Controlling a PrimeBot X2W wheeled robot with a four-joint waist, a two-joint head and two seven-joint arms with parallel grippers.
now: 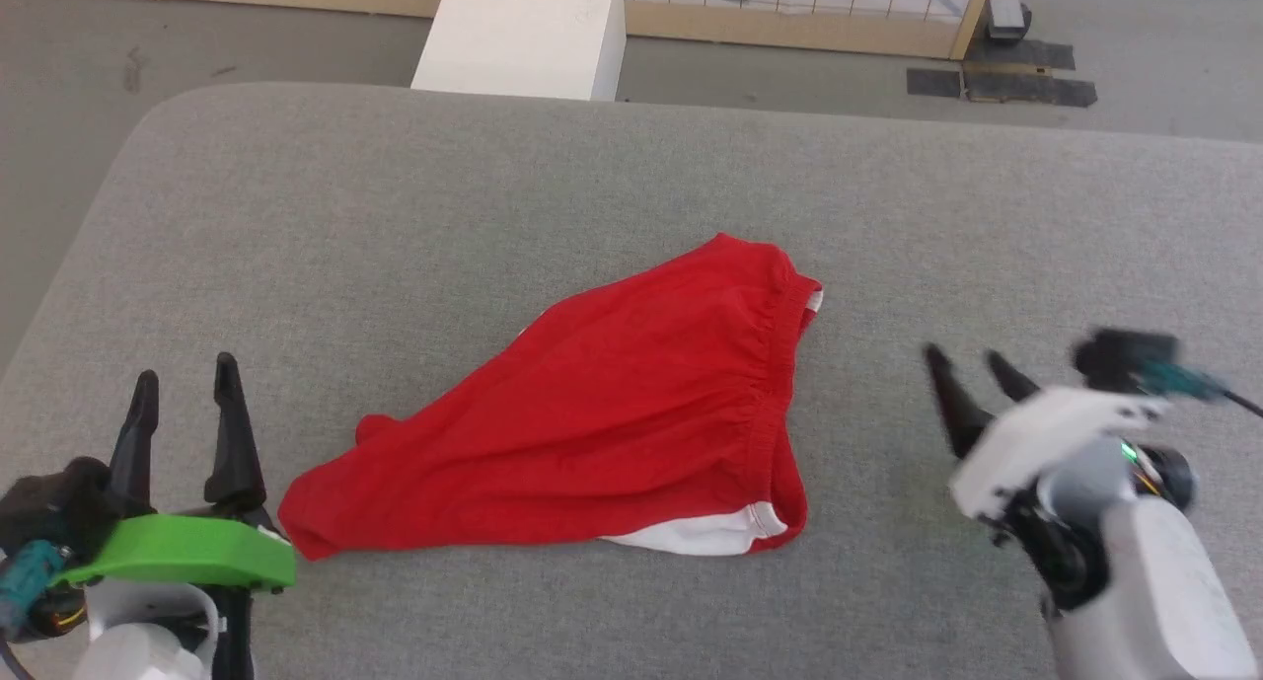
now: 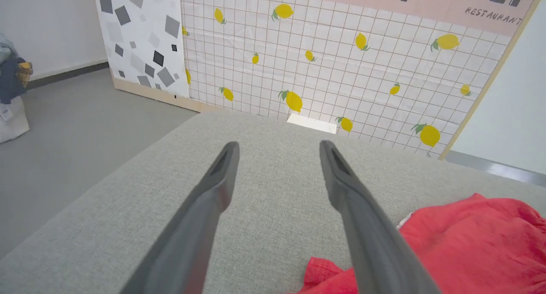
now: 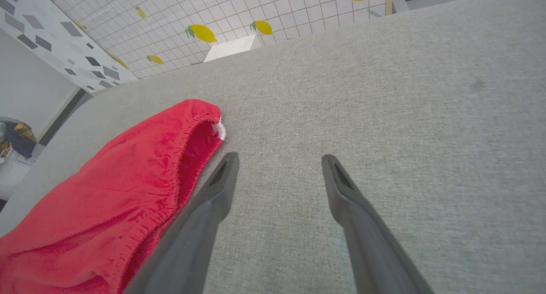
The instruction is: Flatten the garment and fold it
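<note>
Left gripper [image 1: 187, 367] sits at the lower left of the head view, fingers pointing away from the robot and spread wide, nothing between them but the gray fabric top of the table [image 1: 395, 216]. In its own wrist camera the two dark fingers frame bare cloth, and red fabric bunches up beside the right-hand one (whether that finger brushes it, I cannot tell).

Over to the garment [image 1: 612, 414]: bright red, lying mid-table in a rough triangle. It is wide at the robot's right and tapers to a rumpled corner near the left gripper. The gathered waistband [image 1: 775, 384] runs along its right edge from far to near. A white band [image 1: 691, 537] peeks out under the near right corner. The cloth is creased, not smoothed out.

Right gripper [image 1: 961, 353] is off to the right of the garment, a little blurred in the head view, fingers parted and holding nothing. Its wrist camera shows one finger running close alongside the waistband, with open table between the tips.

Beyond the table's far edge stands a white block [image 1: 523, 29], and behind that a tiled panel [image 2: 341, 50] dotted with lemons.
</note>
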